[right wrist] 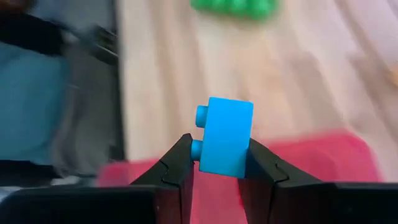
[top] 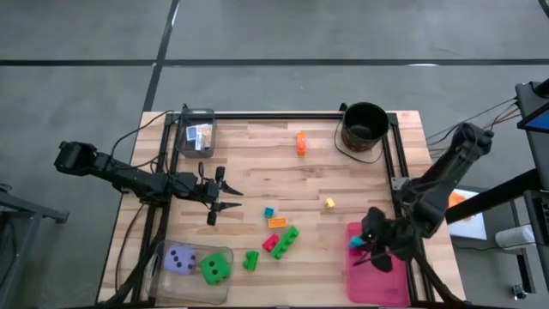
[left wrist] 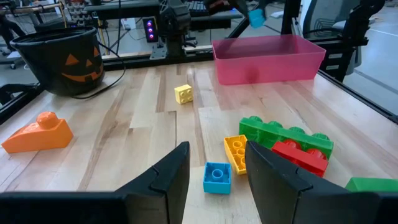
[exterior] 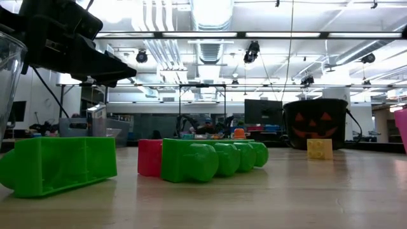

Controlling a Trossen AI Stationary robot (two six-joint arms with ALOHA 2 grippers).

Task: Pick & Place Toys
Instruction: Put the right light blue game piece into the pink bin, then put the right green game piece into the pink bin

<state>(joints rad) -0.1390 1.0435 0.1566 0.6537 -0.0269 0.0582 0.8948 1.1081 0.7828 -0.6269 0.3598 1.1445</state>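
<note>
My right gripper [top: 360, 245] is shut on a small blue brick [right wrist: 225, 137] and hovers over the far left part of the pink tray [top: 377, 283]. My left gripper [top: 230, 196] stands open, low over the table's left middle, nothing between its fingers. Ahead of it lie a small blue brick [left wrist: 217, 177], an orange brick [left wrist: 236, 152], and a green brick [left wrist: 286, 134] joined to a red one [left wrist: 301, 155]. Farther off rest a yellow brick [top: 329, 203] and an orange brick [top: 301, 142]. A purple die [top: 180, 259] and a green die [top: 214, 270] sit in a clear tub. My right gripper pinches the blue brick by its lower end [right wrist: 217, 163] between its two fingertips. The fingers slant downward. The brick is lifted clear above the tray, its studs [right wrist: 201, 116] facing sideways, most of it standing out beyond the fingertips.
A black pumpkin-face bucket [top: 364, 127] stands at the far right. A clear box [top: 197, 133] with small packs sits at the far left. Another green brick [top: 250, 259] lies near the clear tub. A black frame rail runs along the table's edges.
</note>
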